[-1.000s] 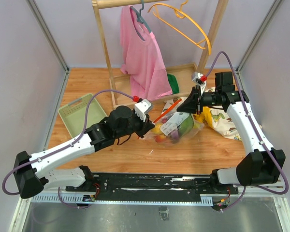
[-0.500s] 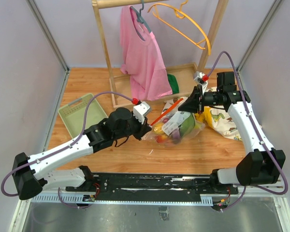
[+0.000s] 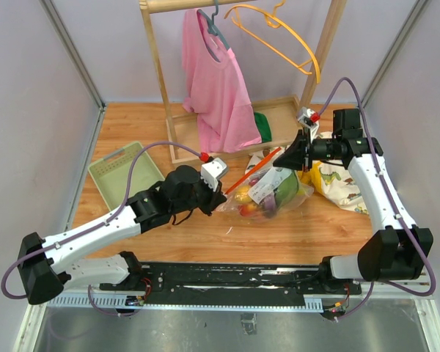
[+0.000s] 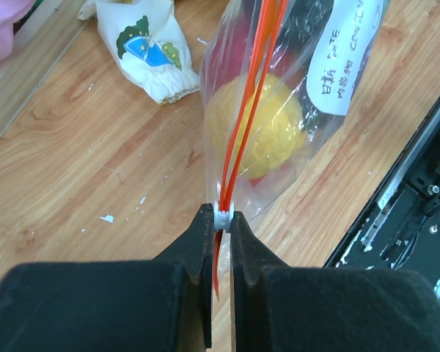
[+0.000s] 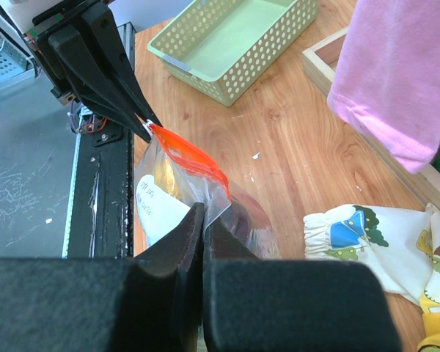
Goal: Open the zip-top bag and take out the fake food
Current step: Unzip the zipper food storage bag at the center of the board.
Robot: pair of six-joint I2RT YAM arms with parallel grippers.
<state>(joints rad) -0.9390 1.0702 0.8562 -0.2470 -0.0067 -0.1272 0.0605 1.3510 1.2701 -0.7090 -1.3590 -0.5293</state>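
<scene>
Two pinches hold the clear crinkly plastic zip-top bag (image 3: 275,192) stretched between the arms, a little right of centre. Its belly appears to rest on the wooden tabletop (image 3: 205,233) while its mouth is raised. The left arm's fingers (image 4: 192,248) are nearly closed on the small white slider (image 4: 221,214) at the near-left end of the orange-red zipper strip (image 4: 243,128). The right arm's fingers (image 5: 180,242) are shut on the film at the far-right corner of the mouth. The film looks thin, soft and slippery, so it will likely crumple and creep out of a weak grip. The stiffer strip and the hard slider are the better places to hold it. The colourful plastic fake food (image 3: 265,199) inside, with a round yellow piece (image 4: 257,136) near the slider, is probably light, hollow and rigid. It weighs enough to sag the bag, and it is apt to roll once freed. The pieces sit behind a white paper label (image 4: 345,55), so they would be best reached through the mouth once the two lips part.
</scene>
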